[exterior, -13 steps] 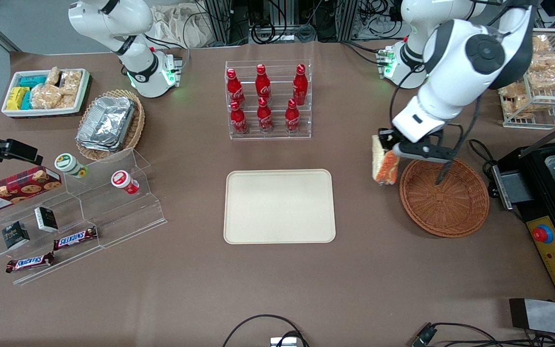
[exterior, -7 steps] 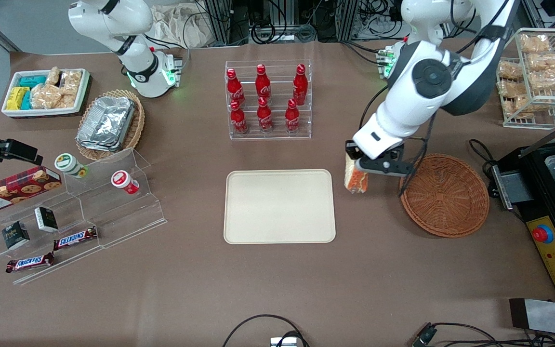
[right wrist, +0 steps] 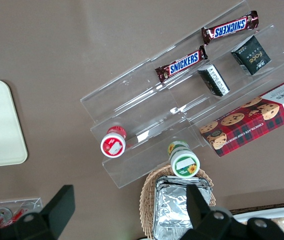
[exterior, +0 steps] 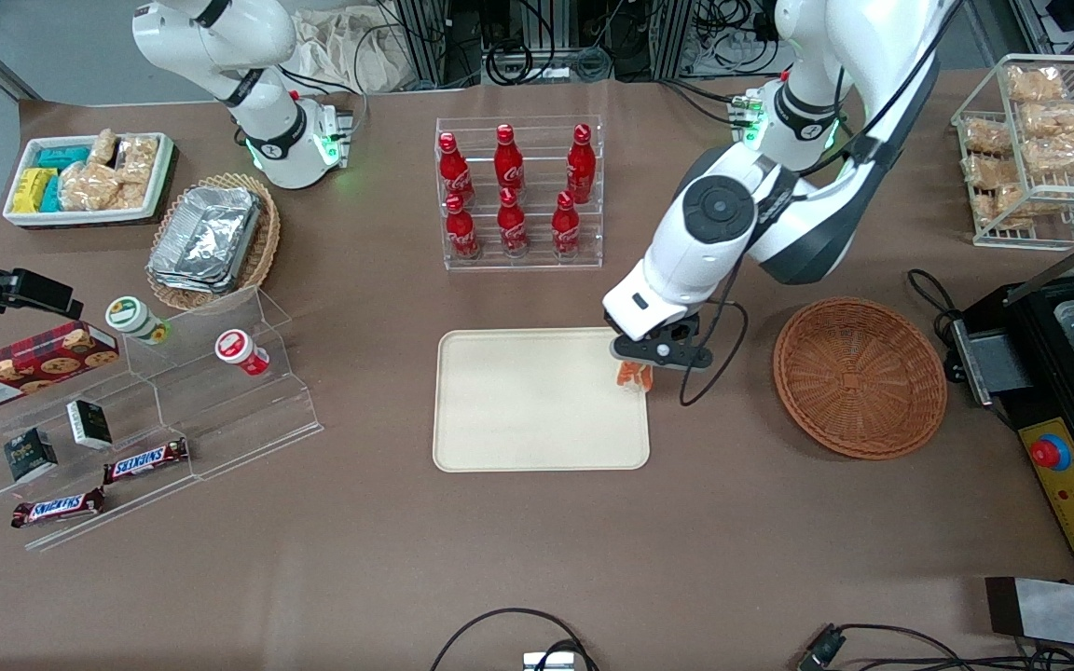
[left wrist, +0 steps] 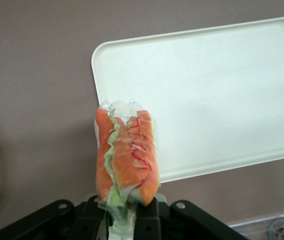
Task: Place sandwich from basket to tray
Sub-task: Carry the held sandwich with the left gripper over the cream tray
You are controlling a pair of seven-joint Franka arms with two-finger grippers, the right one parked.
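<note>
My claw [exterior: 641,365] had carried the sandwich [left wrist: 126,157], pinched tight, clear of the basket [exterior: 860,376] to the tray [exterior: 537,401] edge; lowering and letting go remained.

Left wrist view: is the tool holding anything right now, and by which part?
Yes: the tool is shut on the wrapped sandwich, pinching its end nearest the wrist camera, above the tray's edge.

Your working arm: glossy white shells with dark grey joint bands.
You see a round dark cap on its elbow joint, a black cable looping from the wrist, green lights at the base, and a black hand [exterior: 646,355] above the bench.
</note>
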